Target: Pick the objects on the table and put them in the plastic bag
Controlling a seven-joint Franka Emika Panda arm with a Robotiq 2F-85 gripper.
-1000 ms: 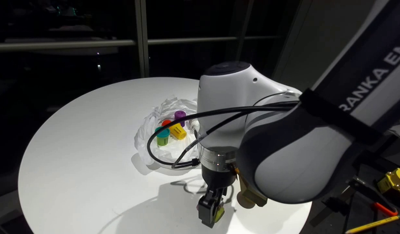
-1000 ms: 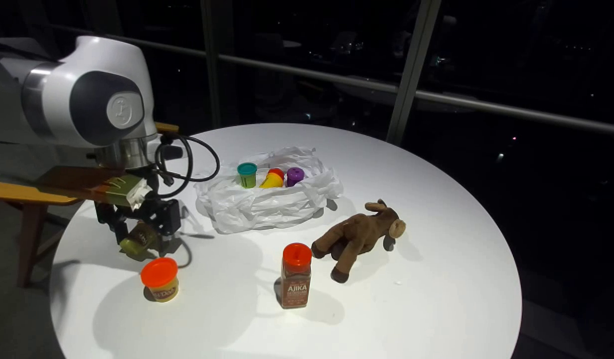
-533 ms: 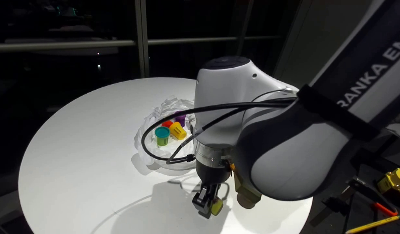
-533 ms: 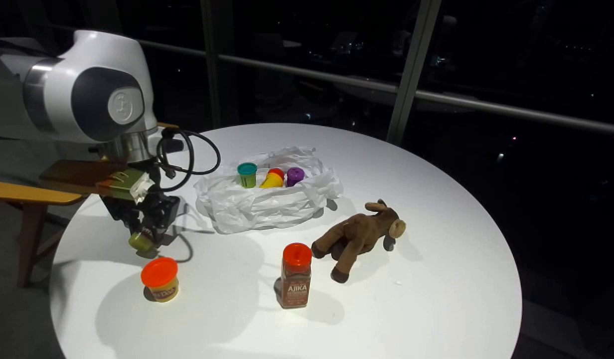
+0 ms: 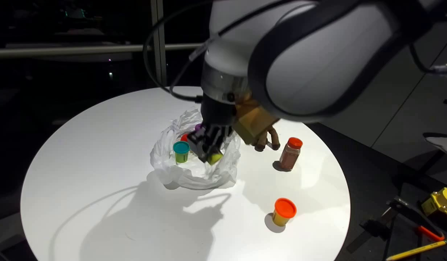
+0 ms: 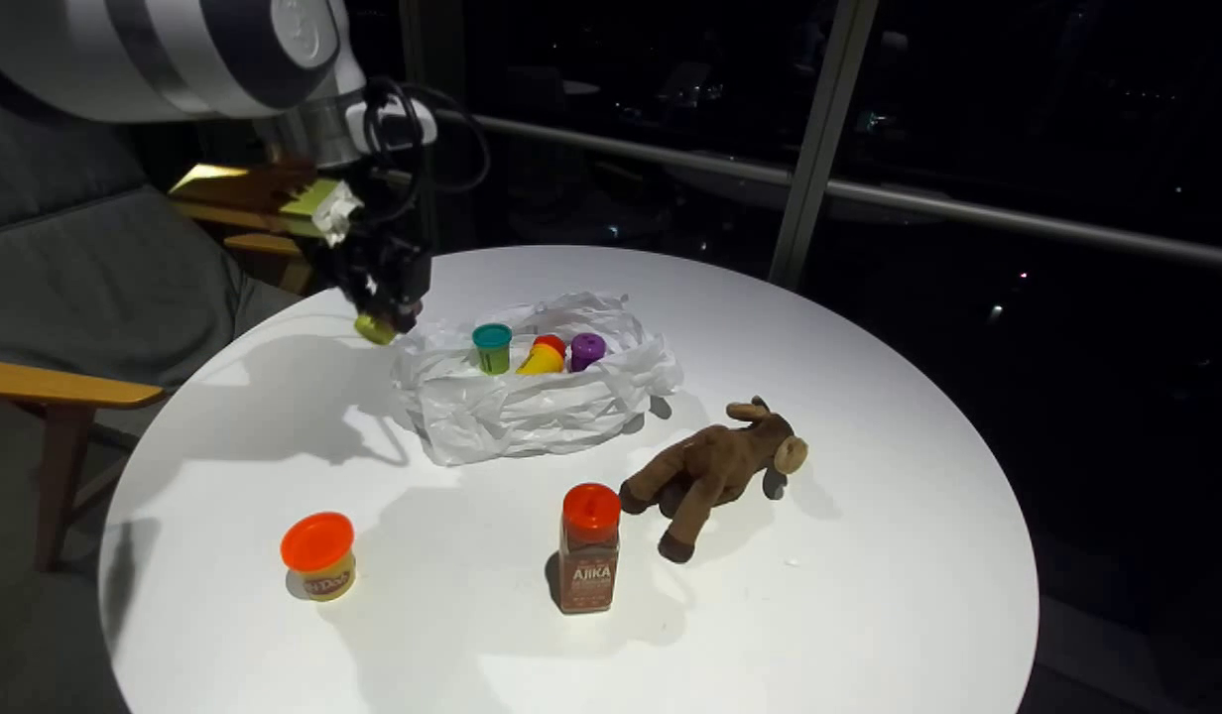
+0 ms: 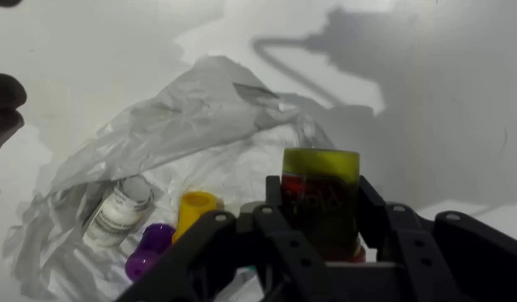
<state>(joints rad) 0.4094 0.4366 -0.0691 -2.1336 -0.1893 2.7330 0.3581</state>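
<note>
The yellow pot (image 7: 321,193) hung near the edge of the bag (image 6: 517,421), with my gripper (image 7: 318,183) closed on it. I judged this the carrying step; next I had to bring it well over the bag, then release.

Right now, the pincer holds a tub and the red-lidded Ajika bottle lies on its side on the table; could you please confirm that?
Not quite: the red-lidded Ajika bottle stands upright on the table, as both exterior views show. The pincer does hold a tub, as you said.
</note>
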